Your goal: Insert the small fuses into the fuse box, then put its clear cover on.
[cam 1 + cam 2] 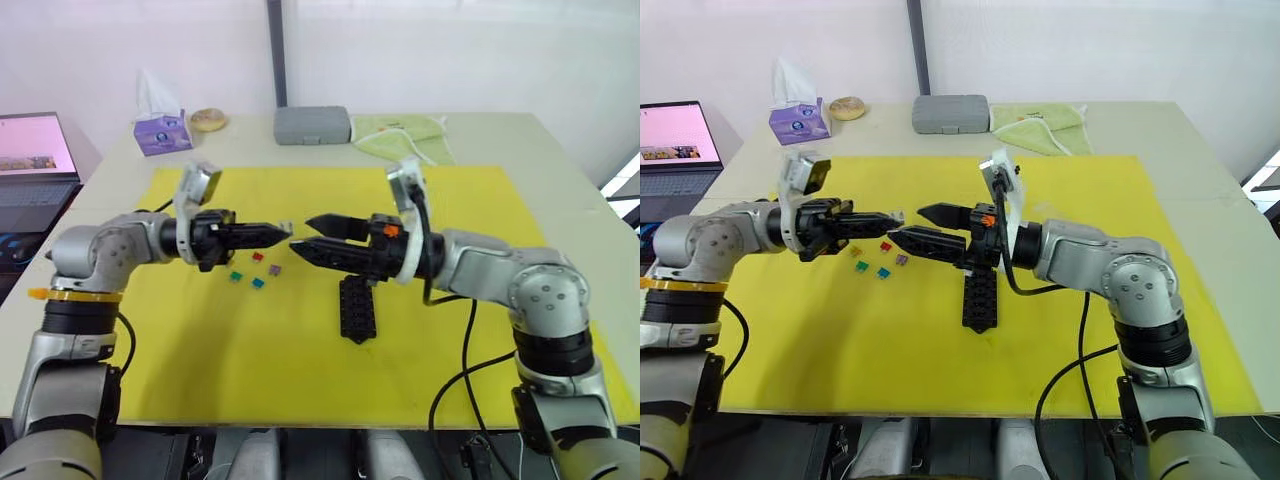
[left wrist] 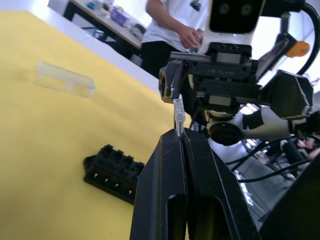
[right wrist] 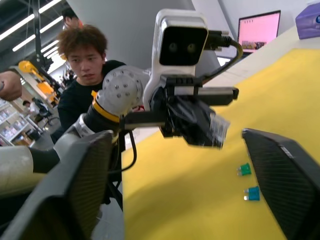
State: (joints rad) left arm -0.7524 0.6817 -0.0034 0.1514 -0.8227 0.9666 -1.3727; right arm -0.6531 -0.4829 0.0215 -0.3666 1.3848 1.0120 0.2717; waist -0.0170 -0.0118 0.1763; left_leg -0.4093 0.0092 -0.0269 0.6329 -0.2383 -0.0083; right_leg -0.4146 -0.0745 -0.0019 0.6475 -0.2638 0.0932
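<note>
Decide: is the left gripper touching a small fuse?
Touching. In the left wrist view the left gripper's shut fingertips pinch a pale fuse that sticks out from between them.

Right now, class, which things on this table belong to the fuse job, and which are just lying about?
For the job:
black slotted fuse box
small coloured plastic fuses
pale fuse pinched in left gripper
clear plastic cover

Lying about:
grey case
purple tissue box
green cloth
laptop

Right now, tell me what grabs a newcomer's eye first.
The two grippers meeting tip to tip above the yellow mat: the left gripper pinches a tiny clear fuse, the right gripper gapes open. Below them lies the black fuse box, beside scattered coloured fuses.
</note>
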